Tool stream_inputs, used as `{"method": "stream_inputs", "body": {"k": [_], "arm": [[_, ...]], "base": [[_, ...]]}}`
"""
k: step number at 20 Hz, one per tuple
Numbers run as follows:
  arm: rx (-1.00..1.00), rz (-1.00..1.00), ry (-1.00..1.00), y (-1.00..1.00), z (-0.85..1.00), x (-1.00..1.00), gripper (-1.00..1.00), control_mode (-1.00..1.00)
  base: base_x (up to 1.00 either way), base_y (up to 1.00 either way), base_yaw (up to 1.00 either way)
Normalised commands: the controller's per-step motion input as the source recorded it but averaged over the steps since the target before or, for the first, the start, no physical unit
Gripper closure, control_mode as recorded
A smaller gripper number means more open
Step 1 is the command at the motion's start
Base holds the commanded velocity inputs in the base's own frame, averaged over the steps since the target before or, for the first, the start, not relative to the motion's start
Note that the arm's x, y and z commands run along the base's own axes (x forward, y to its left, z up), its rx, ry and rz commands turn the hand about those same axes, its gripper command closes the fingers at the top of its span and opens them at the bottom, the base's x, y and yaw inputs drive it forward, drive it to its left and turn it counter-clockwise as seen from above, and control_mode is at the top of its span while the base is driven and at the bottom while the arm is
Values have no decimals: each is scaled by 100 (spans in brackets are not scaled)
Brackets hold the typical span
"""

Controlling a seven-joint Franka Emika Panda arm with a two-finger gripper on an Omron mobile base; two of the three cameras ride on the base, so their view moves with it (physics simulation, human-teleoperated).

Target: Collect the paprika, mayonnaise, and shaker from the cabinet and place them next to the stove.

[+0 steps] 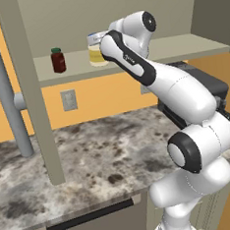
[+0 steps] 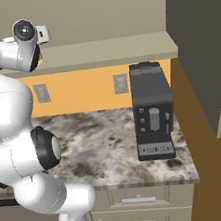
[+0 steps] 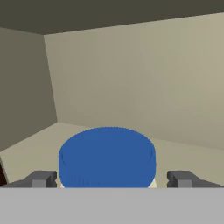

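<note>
Right up close in the hand view sits the blue lid of the mayonnaise (image 3: 107,156), a fat cream jar. It stands between the two dark fingertips (image 3: 41,178) of the gripper (image 3: 109,179). The fingers are spread wide, one on each side of the jar, and there is a gap between each tip and the lid, so nothing is pinched. Seen from the left base view, the mayonnaise (image 1: 97,54) stands upright on the shelf of the cabinet (image 1: 199,44), and the white arm reaches up to it, with the hand hiding part of the jar. The paprika (image 1: 58,60), a small red jar with a green lid, stands on the same shelf, to the left of the mayonnaise and a little way apart from it. A long grey bar handle (image 1: 6,97) hangs on the open cabinet door, farther left of the paprika. Below the mayonnaise shelf lies a speckled stone counter (image 1: 95,153). A wall socket (image 1: 69,100) sits on the orange wall under the paprika. In the right base view a black coffee machine (image 2: 153,111) stands on the counter, below the right end of the mayonnaise shelf.
</note>
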Motion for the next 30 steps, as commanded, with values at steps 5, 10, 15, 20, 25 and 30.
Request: {"method": "stream_inputs", "body": {"k": [5,10,15,20,25,30], "arm": [[0,0,0,14,-5,4,-100,-100],[0,0,0,0,0,12,-100,-100],[0,0,0,0,0,10,100,-100],[0,0,0,0,0,2,100,-100],[0,0,0,0,0,-1,100,-100],[1,0,-5,0,-2,-13,100,-100]], "base": [[0,0,0],[0,0,0],[0,0,0],[0,0,0],[0,0,0],[0,0,0]]}}
